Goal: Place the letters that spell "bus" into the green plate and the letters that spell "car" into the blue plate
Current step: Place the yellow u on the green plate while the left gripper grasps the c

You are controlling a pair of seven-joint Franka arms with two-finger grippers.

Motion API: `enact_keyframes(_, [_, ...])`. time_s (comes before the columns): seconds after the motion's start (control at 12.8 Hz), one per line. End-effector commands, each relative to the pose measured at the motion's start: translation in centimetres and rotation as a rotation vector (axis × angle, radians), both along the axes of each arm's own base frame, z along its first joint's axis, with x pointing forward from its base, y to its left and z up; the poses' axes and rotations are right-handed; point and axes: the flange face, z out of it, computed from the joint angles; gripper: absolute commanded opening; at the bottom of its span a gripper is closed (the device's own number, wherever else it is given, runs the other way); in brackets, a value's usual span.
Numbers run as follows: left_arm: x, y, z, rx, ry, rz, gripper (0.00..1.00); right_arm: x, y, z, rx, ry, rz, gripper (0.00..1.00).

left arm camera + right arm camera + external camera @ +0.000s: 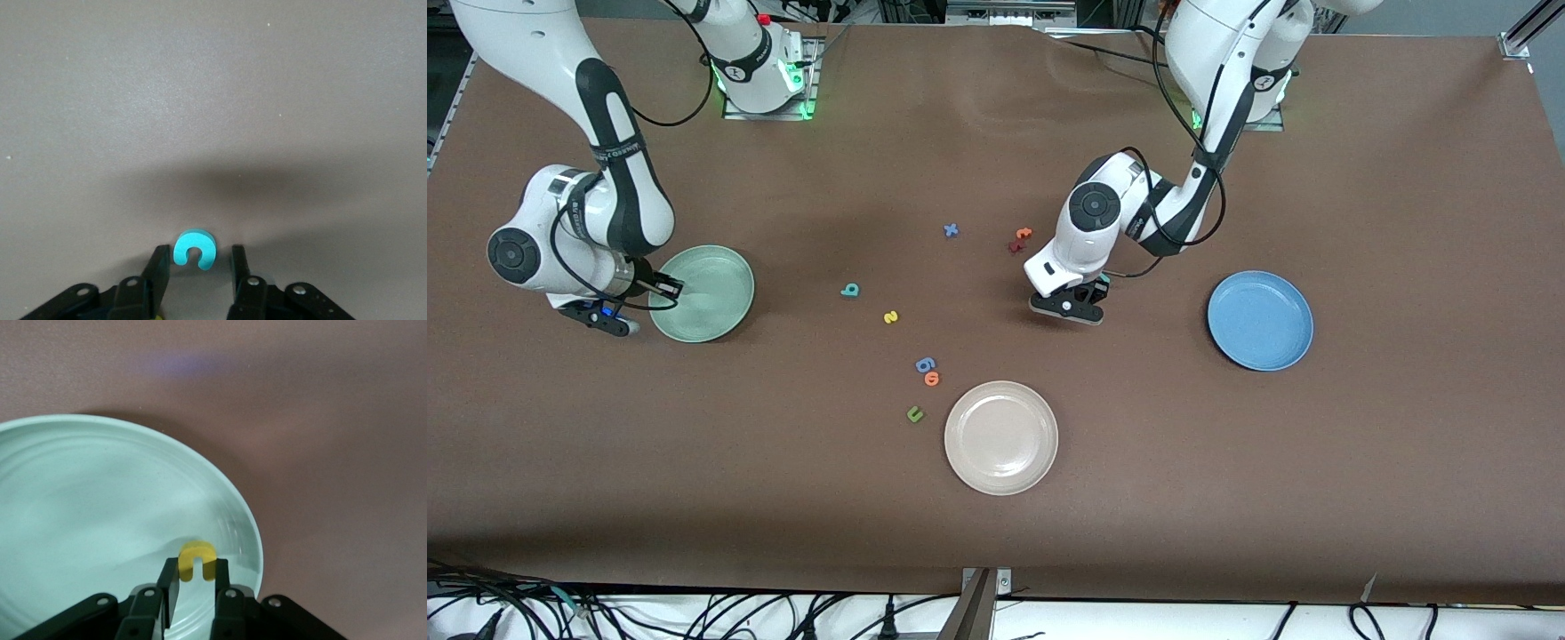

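Mint-green round plate [80,493]: landmark, at the right arm's end of the table.
Right gripper [195,581]: over this plate, clamping a tiny yellow foam "u" [197,560].
Left gripper [198,272]: well apart from the plate, low over the table, jaws parted around a tiny teal foam "c" [194,249], pads not seen touching it.

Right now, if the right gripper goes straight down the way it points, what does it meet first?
Probably the green plate: the right gripper, shut on the yellow "u", hangs over the plate's inside near its rim. How high it hangs is unclear.

right tool [197,577] clamped — left tool [198,267] low, part-open
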Motion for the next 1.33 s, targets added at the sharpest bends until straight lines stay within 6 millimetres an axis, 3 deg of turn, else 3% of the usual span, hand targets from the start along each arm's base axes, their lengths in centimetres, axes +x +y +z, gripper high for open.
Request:
enact_keyframes(0.0, [-0.5,0.1,0.0,0.016,-0.01,0.012,0.42,0.1,-0.1,0.4,0.002,-0.013,0.028,0.81])
enact_keyframes(0.08, [-0.6,0.1,-0.1,0.016,-0.009,0.012,0.42,0.1,0.0,0.7,0.005,-0.015,0.026,0.99])
enact_keyframes(0.23, [-0.6,0.1,-0.3,0.018,-0.006,0.013,0.4,0.5,0.5,2.4,0.02,-0.023,0.027,0.99])
enact_keyframes(0.47, [-0.6,0.1,-0.4,0.019,-0.005,0.025,0.34,1.1,3.4,7.1,0.061,0.009,0.009,0.99])
enact_keyframes(0.78, [-0.5,0.2,-0.3,0.018,-0.006,0.027,0.31,1.7,9.7,11.9,0.097,-0.037,0.095,0.99])
enact_keyframes(0.94, [-0.6,0.2,-0.3,0.02,-0.004,0.027,0.29,2.0,13.0,12.6,0.094,-0.053,0.055,0.99])
enact_keyframes(1.25, [-0.5,0.3,-0.4,0.021,-0.002,0.028,0.25,1.4,21.9,12.1,0.042,-0.08,-0.141,0.99])
